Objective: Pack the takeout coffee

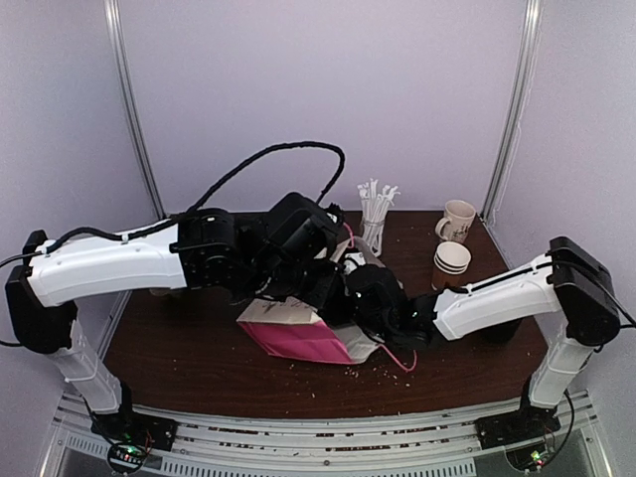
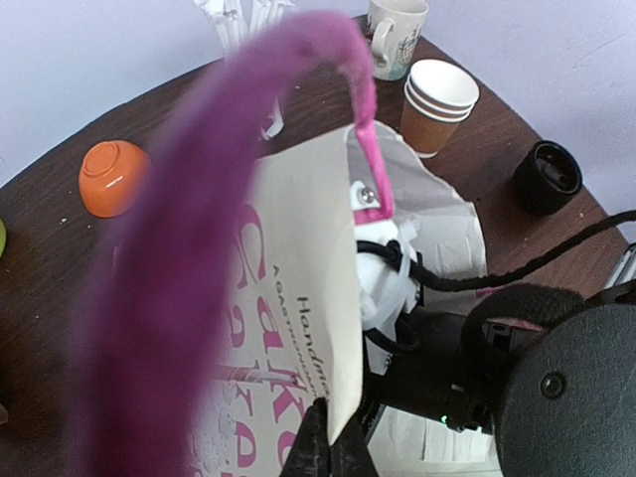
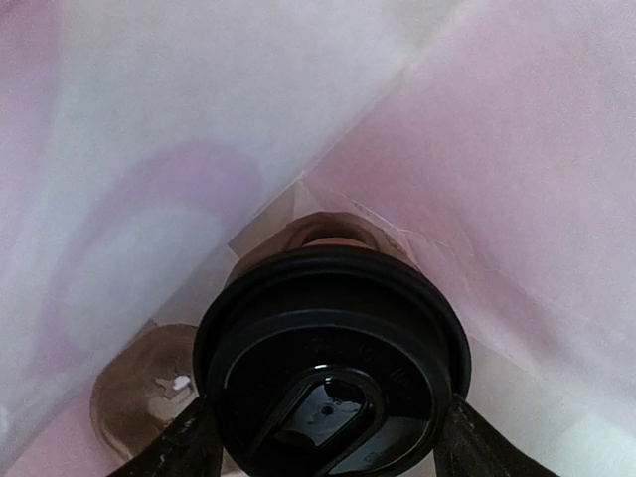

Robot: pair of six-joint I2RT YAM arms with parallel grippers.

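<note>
Two grips we see: left pincer (image 2: 326,447) pinched on the rim of the paper bag (image 2: 298,288), right pincer (image 3: 323,442) clamped around the takeout coffee (image 3: 333,328) inside it.

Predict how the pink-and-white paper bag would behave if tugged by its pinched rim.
Probably floppy: the paper bag creases near where the left claw pinches its rim. Likely light, being thin paper, so it may slide or lift rather than resist. Lying on its side, it seems unlikely to tip, though the lidded cup inside could shift.
</note>
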